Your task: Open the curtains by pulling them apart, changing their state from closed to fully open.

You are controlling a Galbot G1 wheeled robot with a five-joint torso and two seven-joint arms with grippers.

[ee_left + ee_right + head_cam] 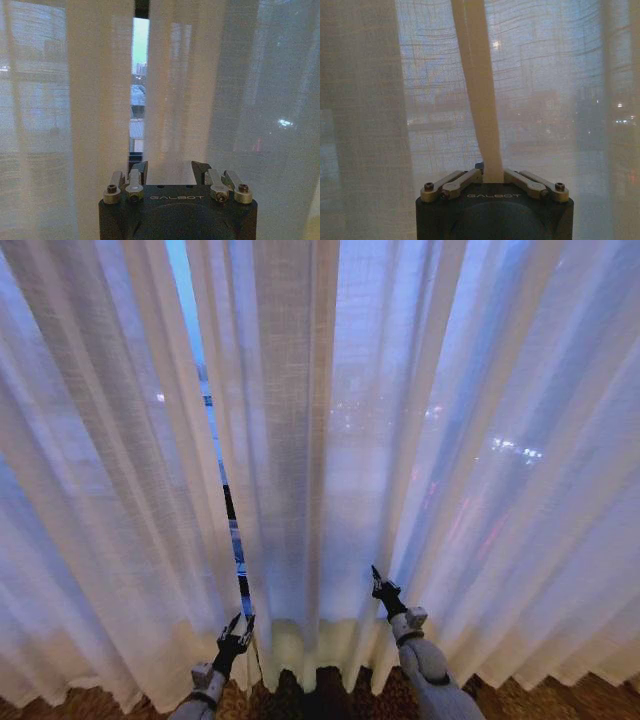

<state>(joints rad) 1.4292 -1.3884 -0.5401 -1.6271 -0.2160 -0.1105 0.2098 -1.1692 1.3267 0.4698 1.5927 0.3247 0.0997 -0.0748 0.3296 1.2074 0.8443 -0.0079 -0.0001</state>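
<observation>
Dusk city lights glow through the window behind the curtains (pixel 300 420), which hang almost closed down to the patterned carpet (pixel 560 695), with only a thin gap left of centre. Low at that gap, the left gripper (pixel 238 628) hovers with its fingers spread apart. Further right, the right gripper (pixel 378 581) is pinched tight on a narrow fold (pixel 482 110) of the right panel.
</observation>
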